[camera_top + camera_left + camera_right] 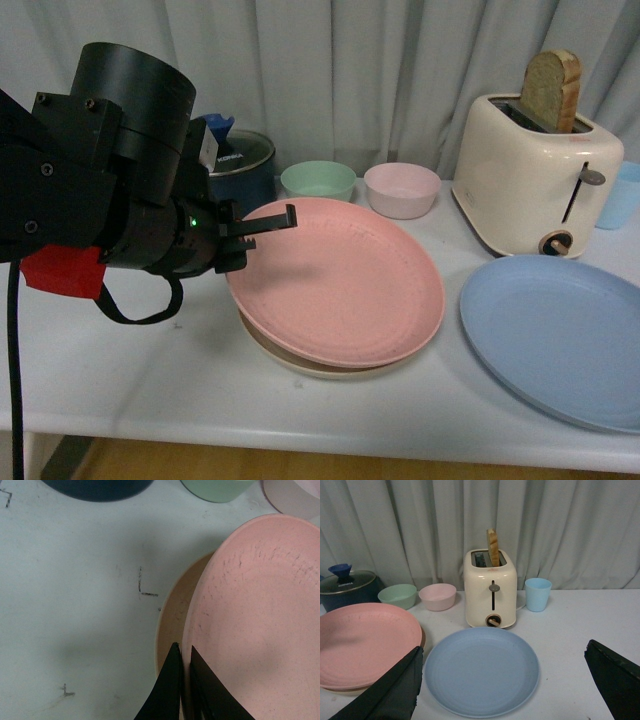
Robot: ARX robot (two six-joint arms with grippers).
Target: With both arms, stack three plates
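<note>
The pink plate lies over the beige plate, of which only a sliver of rim shows beneath it. My left gripper is shut on the pink plate's left rim; in the left wrist view its gripper pinches the pink plate's edge above the beige plate. The light blue plate lies flat on the table to the right. My right gripper is open and empty, hovering in front of the light blue plate; the pink plate is to its left.
A cream toaster with a slice of bread stands at the back right, a light blue cup beside it. A green bowl, a pink bowl and a dark lidded pot stand at the back. The table's front edge is near.
</note>
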